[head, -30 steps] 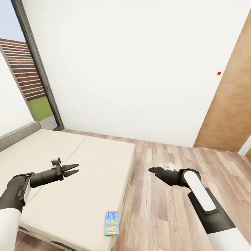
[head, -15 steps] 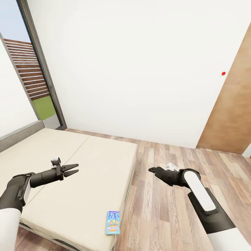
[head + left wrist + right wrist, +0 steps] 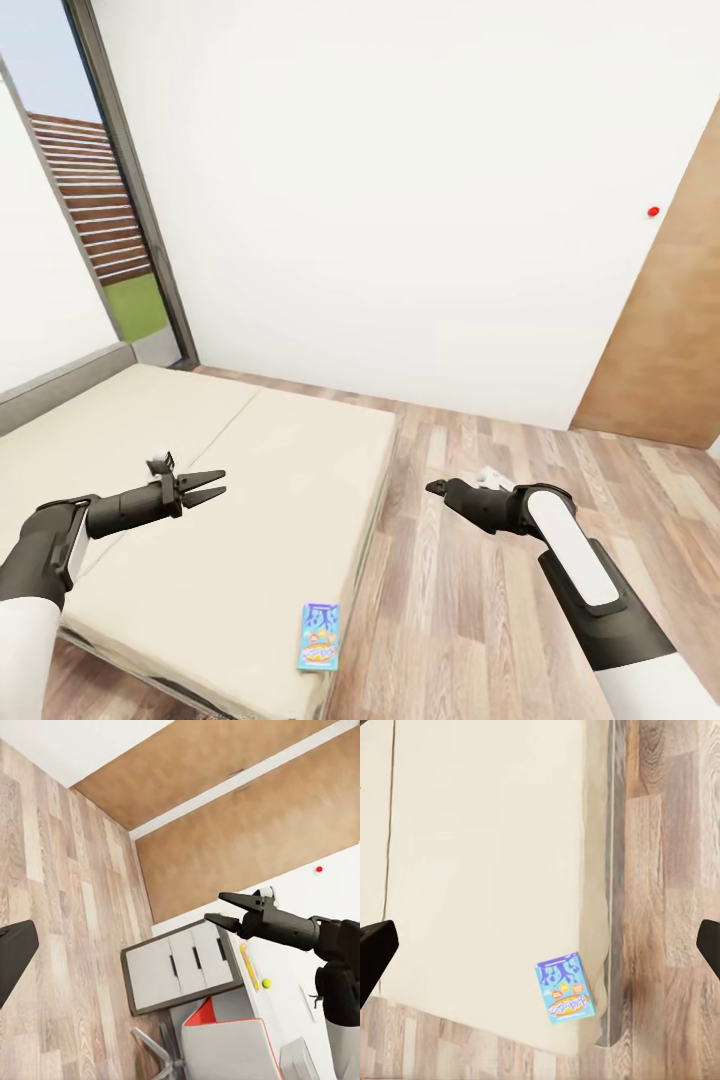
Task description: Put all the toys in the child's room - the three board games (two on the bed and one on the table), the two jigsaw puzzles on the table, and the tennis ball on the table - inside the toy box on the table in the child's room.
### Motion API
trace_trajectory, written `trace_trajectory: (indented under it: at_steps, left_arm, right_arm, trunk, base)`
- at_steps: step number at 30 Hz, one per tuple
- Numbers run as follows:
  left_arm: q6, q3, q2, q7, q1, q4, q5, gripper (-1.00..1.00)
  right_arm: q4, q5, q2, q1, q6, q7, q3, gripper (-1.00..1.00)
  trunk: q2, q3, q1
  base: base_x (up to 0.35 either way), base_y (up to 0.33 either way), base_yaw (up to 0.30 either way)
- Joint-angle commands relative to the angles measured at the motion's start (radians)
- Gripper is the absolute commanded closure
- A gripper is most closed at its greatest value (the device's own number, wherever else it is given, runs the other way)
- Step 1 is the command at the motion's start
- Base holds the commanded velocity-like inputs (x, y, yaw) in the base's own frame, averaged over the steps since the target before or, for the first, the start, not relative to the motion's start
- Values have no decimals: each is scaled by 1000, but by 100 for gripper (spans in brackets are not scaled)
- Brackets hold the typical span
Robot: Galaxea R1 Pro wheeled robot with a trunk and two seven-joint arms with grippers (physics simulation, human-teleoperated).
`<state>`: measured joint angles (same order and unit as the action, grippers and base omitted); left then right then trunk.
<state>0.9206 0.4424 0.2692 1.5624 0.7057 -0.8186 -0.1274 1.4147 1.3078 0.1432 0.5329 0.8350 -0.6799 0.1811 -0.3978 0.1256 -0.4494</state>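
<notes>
The small blue board game (image 3: pixel 320 636) lies flat on the bed (image 3: pixel 250 480), at the near corner by the edge that borders the wood floor (image 3: pixel 480 600). From the right wrist camera the same box (image 3: pixel 565 988) shows just inside the mattress edge, its printed face up, with bare beige cover around it.

Farther out, both arms reach forward, well apart. The left tool (image 3: pixel 207 489) hangs over the middle of the bed with its two fingers parted a little, nothing between them. The right tool (image 3: pixel 436 488) hangs over the floor beside the bed; in the head view its fingers overlap, but the left wrist camera sees it (image 3: pixel 222 909) from the side, narrowly parted and empty.

That camera also takes in the desk (image 3: pixel 285 975) with a grey drawer unit (image 3: pixel 184 971) at its end, a small yellow-green tennis ball (image 3: pixel 266 983) on the white top, and a red-edged chair (image 3: pixel 225 1050) in front.

Beyond the bed stand a white wall (image 3: pixel 400 200), a window (image 3: pixel 100 230) and a wooden door (image 3: pixel 670 340).
</notes>
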Motion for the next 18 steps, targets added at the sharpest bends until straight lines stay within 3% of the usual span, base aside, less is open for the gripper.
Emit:
trace_trajectory:
  at_steps: [1, 6, 18]
  left_arm:
    - [10, 3, -1, 8, 1, -1, -11, -100]
    - [10, 4, -1, 8, 1, -1, -11, -100]
    - [10, 4, -1, 8, 1, -1, -11, -100]
  right_arm:
    - [1, 10, 1, 1, 0, -10, 1, -100]
    - [1, 10, 1, 1, 0, -10, 1, -100]
    - [1, 10, 1, 1, 0, -10, 2, -100]
  trunk:
    - [-2, 2, -1]
    - [-2, 2, -1]
    - [-2, 2, -1]
  base:
    - [0, -14, 205]
    - [0, -10, 153]
    - [0, -68, 44]
